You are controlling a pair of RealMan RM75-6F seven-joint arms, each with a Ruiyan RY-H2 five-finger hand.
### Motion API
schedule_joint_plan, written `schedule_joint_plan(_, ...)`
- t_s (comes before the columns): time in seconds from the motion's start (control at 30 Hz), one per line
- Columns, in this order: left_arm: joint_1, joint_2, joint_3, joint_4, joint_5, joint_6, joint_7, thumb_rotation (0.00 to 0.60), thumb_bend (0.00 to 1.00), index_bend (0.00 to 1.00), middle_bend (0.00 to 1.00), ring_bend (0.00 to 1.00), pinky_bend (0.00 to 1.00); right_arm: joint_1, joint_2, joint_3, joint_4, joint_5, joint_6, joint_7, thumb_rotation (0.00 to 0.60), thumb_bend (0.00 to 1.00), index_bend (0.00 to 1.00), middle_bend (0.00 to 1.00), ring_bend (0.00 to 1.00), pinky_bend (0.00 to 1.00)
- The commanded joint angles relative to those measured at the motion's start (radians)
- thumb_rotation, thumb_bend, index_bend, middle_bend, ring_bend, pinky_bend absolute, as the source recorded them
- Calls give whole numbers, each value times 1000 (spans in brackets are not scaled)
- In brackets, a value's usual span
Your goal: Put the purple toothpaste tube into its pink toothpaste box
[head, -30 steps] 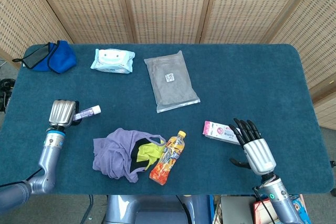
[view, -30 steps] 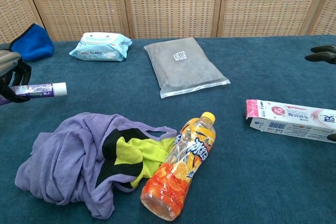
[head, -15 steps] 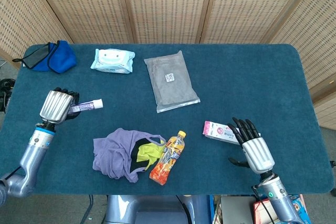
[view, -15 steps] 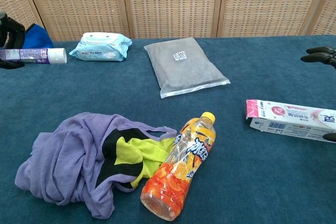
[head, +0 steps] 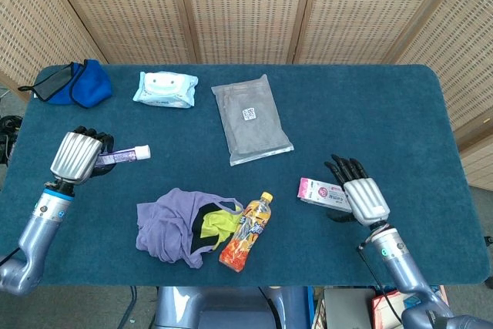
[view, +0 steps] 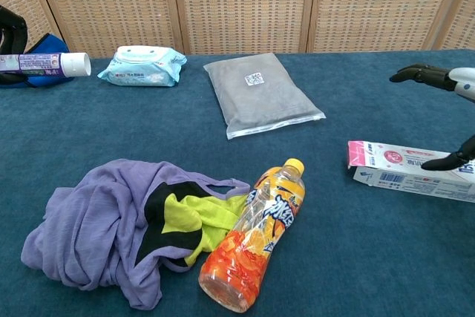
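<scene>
Left robot hand (head: 77,157) grips the purple toothpaste tube (head: 127,154) near the table's (head: 370,105) left edge; right robot hand (head: 356,196), fingers spread, hovers over the pink toothpaste box (head: 323,194), which it risks nudging askew.

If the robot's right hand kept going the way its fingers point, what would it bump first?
Probably the pink toothpaste box. The right hand hovers over its end, fingers spread and pointing across it; how high above it, I can't tell.
</scene>
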Motion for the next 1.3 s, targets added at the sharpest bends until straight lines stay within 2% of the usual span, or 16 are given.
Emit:
schedule_joint_plan(0.03, 2, 4, -2, -1, 3, 1, -5, 600, 272, 885, 653, 553, 500, 49, 18, 43, -21, 87, -69, -61, 600, 67, 28, 0, 0, 0)
schedule_joint_plan(0.23, 9, 16, -8, 1, 8, 5, -23, 600, 272, 885, 653, 553, 500, 70, 19, 55, 9, 192, -127, -91, 600, 66, 28, 0, 0, 0)
schedule_joint_plan(0.43, 11, 25, -9, 1, 15, -1, -32, 600, 272, 885, 653, 553, 500, 65, 1, 32, 67, 234, -155, -66, 600, 67, 71, 0, 0, 0)
schedule_joint_plan(0.8, 11, 16, -17, -10, 16, -11, -15, 600, 273, 885, 653, 553, 500, 42, -59, -21, 178, 171, -145, 35, 600, 66, 135, 0, 0, 0)
schedule_joint_plan(1.0, 15, 13, -21, -3, 11, -16, -18, 600, 272, 885, 653, 553, 500, 38, -103, -27, 232, 144, -124, 69, 600, 66, 204, 9, 0, 0)
schedule_joint_plan(1.3, 17, 12, -22, 8, 11, -21, -25, 600, 272, 885, 653, 553, 500, 40, -134, -27, 277, 137, -117, 82, 600, 66, 241, 56, 0, 0)
